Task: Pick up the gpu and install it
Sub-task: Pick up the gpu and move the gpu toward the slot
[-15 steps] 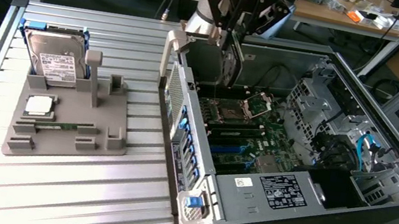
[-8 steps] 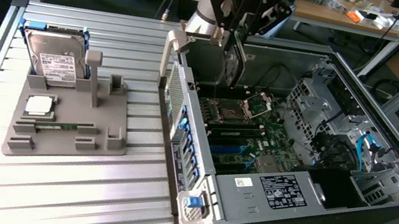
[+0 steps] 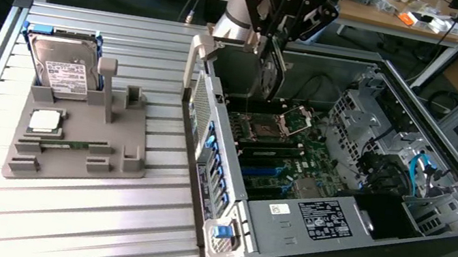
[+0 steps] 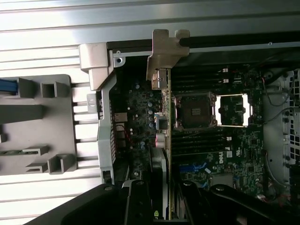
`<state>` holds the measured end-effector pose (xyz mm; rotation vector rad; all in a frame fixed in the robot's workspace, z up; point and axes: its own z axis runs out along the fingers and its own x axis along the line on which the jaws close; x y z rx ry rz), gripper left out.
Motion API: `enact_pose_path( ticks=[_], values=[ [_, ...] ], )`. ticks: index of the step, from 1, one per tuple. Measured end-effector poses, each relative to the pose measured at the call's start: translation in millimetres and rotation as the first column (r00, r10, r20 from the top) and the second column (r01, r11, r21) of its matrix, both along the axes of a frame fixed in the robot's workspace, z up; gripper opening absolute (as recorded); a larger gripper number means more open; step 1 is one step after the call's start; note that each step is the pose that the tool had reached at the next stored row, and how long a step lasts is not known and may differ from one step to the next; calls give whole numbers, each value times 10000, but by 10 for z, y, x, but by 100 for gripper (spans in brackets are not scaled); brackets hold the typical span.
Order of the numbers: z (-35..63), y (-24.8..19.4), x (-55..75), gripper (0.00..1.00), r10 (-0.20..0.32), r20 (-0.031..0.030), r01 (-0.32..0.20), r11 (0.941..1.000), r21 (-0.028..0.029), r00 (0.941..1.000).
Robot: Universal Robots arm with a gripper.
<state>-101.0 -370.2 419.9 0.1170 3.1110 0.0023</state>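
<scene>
One gripper (image 3: 277,39) is clamped on the gpu (image 3: 270,76), which hangs edge-down inside the open case (image 3: 205,107), at twelve o'clock from the CPU socket (image 3: 266,131) in the exterior view. To seat well, I judge, the card should be plumb, with its bracket (image 4: 165,51) against the rear wall and its edge aligned with the slot.

Arm (image 3: 237,26) holding still above the case, hand (image 3: 276,37) pointing straight down, fingers (image 4: 140,199) clamped on gpu (image 3: 272,73)

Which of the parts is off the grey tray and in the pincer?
The gpu, gripped by the pincer over the open case; hard drive, processor and memory stick sit on the tray.
</scene>
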Motion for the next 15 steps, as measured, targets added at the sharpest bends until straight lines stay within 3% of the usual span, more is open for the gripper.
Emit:
enact_pose_path(
  ticks=[15],
  values=[
    [-3,-1,72,27,0,0,0,10000,0,10000]
  ],
)
